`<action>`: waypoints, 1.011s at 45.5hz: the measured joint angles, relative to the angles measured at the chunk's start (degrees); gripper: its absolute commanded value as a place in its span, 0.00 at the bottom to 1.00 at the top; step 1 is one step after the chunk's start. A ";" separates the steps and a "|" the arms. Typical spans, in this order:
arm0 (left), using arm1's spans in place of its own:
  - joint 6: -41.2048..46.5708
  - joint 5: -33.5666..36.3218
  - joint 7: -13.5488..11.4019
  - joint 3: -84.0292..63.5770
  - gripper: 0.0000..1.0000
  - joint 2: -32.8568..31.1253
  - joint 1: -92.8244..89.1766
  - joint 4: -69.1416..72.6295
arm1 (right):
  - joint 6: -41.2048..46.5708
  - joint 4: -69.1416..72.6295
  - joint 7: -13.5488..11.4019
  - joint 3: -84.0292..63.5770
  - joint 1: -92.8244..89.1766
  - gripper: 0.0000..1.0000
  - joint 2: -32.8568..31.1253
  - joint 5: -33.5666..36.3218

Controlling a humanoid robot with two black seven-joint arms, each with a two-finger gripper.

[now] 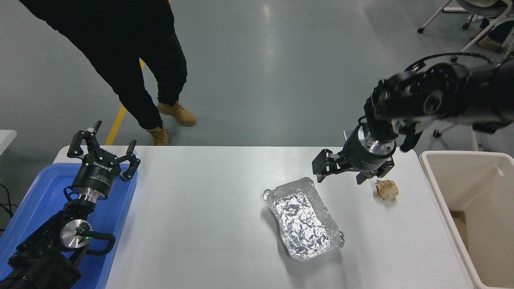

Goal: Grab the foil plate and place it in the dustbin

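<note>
STEP: approach, nothing lifted | RIGHT GRIPPER: jaws spread, empty, hung over the table just beyond the foil plate's far end | DUSTBIN: right edge | NEXT: you needed to lower onto the plate's rim, avoiding the paper ball.

"ROBOTIQ" (white lettering) stands on the left gripper.
</note>
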 measured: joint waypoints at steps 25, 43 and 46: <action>0.00 0.00 0.00 0.00 0.98 0.02 0.01 0.00 | -7.71 -14.73 2.27 0.23 -19.23 0.91 3.36 -9.02; 0.00 -0.02 0.00 0.00 0.98 0.04 0.04 0.00 | -10.54 -19.41 3.54 0.65 -25.05 0.79 3.59 -9.99; 0.00 -0.02 0.00 0.00 0.98 0.03 0.04 0.00 | -10.84 -20.23 3.97 0.76 -26.00 0.73 3.60 -10.01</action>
